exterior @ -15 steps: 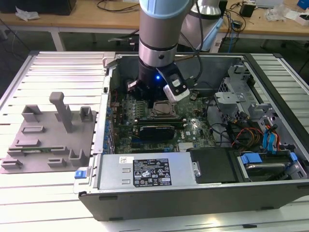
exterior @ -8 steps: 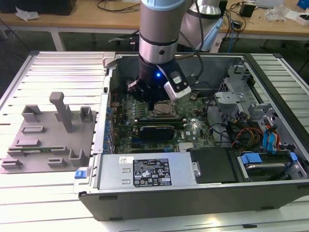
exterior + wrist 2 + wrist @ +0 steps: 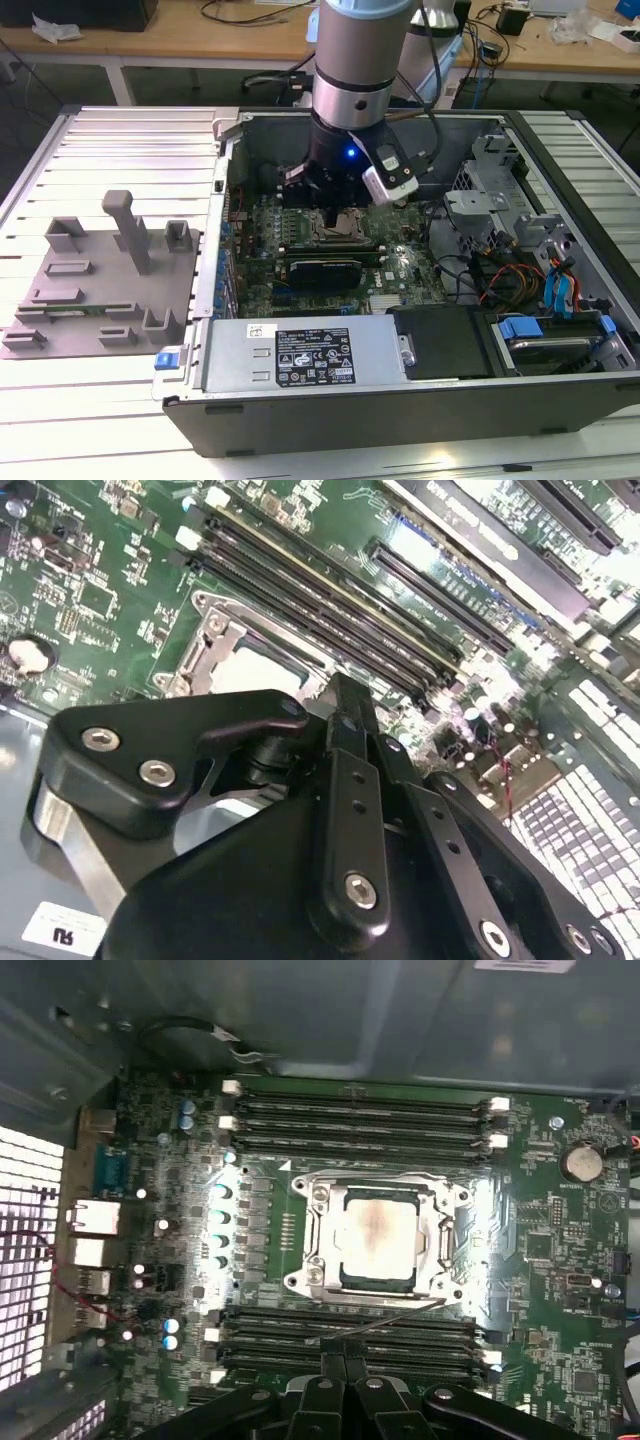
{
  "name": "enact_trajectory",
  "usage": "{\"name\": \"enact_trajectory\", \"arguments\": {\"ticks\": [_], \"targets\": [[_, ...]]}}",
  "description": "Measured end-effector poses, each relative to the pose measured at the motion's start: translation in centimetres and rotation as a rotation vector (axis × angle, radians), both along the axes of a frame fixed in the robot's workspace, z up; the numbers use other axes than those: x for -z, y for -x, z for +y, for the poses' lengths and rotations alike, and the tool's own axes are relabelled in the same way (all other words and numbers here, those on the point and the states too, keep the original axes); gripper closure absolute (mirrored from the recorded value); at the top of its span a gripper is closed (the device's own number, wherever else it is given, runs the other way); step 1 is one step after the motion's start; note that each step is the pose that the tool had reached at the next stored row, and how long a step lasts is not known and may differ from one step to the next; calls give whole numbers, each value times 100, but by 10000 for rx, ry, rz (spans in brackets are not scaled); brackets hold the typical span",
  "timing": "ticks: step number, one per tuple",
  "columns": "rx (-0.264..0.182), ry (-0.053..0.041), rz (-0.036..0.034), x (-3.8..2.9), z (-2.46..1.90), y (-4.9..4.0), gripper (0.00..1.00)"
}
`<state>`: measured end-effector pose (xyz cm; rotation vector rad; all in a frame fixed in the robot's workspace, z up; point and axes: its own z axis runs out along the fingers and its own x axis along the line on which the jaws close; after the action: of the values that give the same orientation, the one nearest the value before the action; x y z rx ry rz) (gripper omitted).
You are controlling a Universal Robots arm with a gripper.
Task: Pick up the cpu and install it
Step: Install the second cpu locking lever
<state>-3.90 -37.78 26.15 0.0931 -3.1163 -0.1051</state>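
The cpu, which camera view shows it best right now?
The first wrist view: the cpu faces the camera, its whole pale top showing, seated inside the socket frame. The second wrist view catches a pale sliver of it behind the gripper's black body. The exterior view gives a small glimpse under the arm.

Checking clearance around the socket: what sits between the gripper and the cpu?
In the first wrist view, a bank of black memory slots and the socket's metal frame lie between the gripper and the cpu.
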Motion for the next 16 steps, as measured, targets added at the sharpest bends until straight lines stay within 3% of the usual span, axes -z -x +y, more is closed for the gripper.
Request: {"name": "enact_trajectory", "arguments": {"ticks": [11,16], "targets": [[459,1,2,250,-1,12,89],[579,2,5,359,-3,101,89]]}}
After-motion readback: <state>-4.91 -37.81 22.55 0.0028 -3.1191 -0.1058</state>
